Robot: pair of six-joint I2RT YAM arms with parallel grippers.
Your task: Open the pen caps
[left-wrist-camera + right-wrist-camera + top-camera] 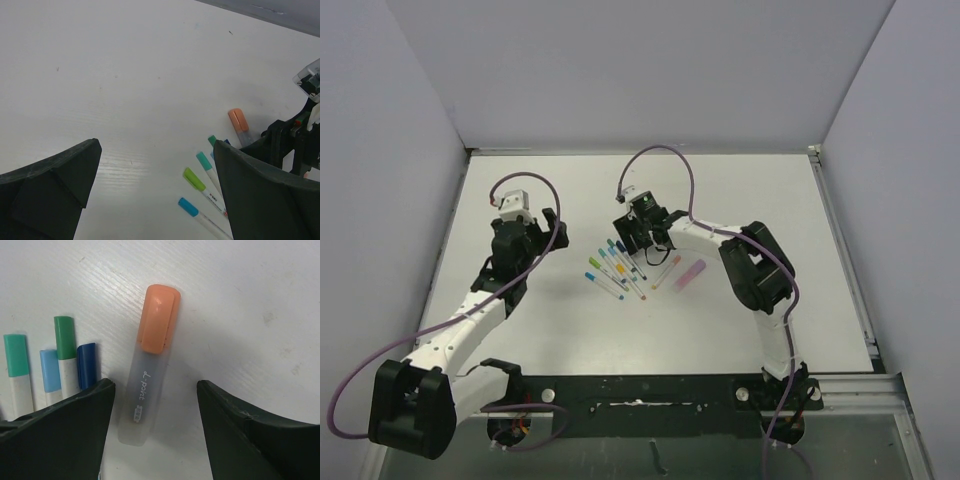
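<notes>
right wrist: right claw closing astride pen with orange cap, dark blue cap alongside.

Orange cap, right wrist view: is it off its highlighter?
No, the orange cap sits fitted on the frosted highlighter barrel.

Every one of the pen caps sits on its pen, none pulled off. Orange cap up close: chunky, rounded, with a raised clip ridge. It's seated on a frosted barrel lying flat on the white table, cap end tilted slightly right. Left of it runs a row of slimmer caps, flat and near parallel: dark blue cap nearest, green cap just beside it, light blue cap, then teal cap. Further along the fan lie a lime cap and a bright blue cap, apart from each other.
</notes>
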